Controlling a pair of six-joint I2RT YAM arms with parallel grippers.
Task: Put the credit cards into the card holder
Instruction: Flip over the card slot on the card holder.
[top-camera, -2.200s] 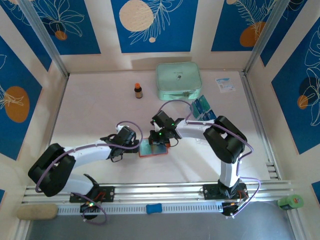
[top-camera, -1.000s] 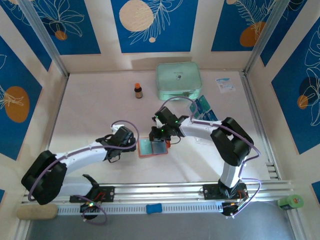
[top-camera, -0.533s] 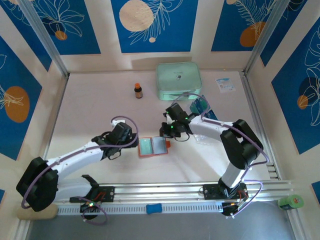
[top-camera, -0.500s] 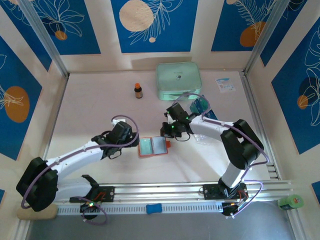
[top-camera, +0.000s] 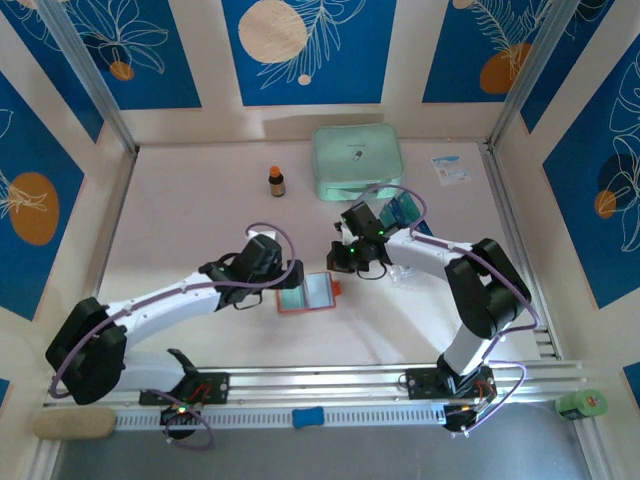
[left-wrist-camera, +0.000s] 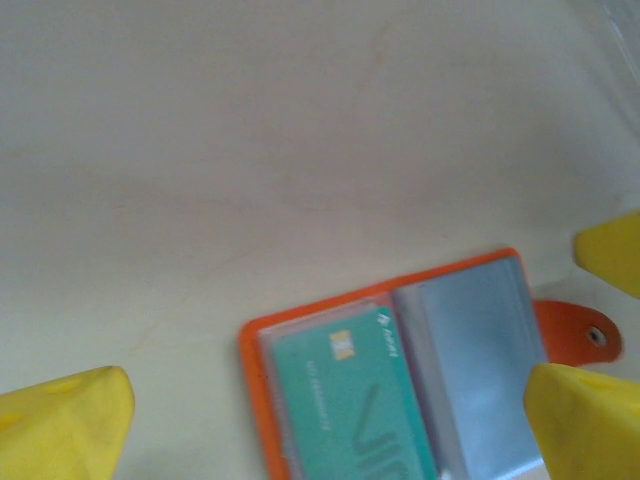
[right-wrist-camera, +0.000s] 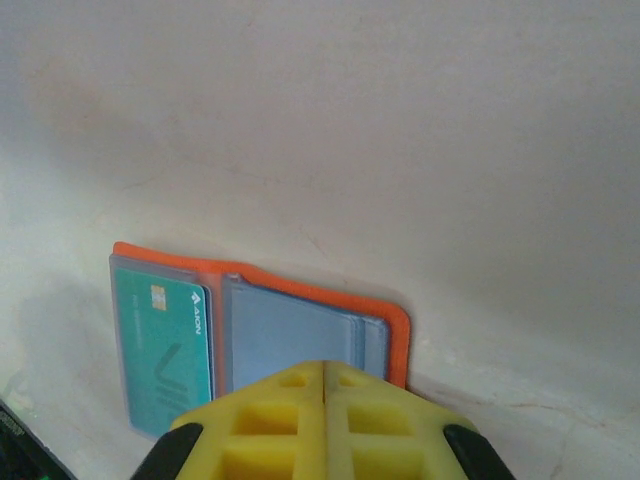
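The orange-red card holder (top-camera: 308, 293) lies open on the table. One teal credit card (left-wrist-camera: 350, 400) sits in its left clear pocket (right-wrist-camera: 160, 340); the right pocket (right-wrist-camera: 290, 335) looks empty. My left gripper (top-camera: 283, 283) hangs open above the holder's left half, its yellow fingers (left-wrist-camera: 60, 425) wide on either side. My right gripper (top-camera: 338, 266) is shut and empty, its tips (right-wrist-camera: 325, 365) just off the holder's right edge, near the snap tab (left-wrist-camera: 580, 335). Several loose credit cards (top-camera: 405, 213) lie fanned at the back right, beyond the right arm.
A large mint-green zip case (top-camera: 357, 160) stands at the back, with a small brown bottle (top-camera: 277, 181) to its left. A white paper slip (top-camera: 450, 168) lies at the far right. Metal rails (top-camera: 520, 250) border the table's right side.
My right gripper has drawn back from the holder towards the right and rear, staying shut. My left arm has swung right and now hangs over the holder.
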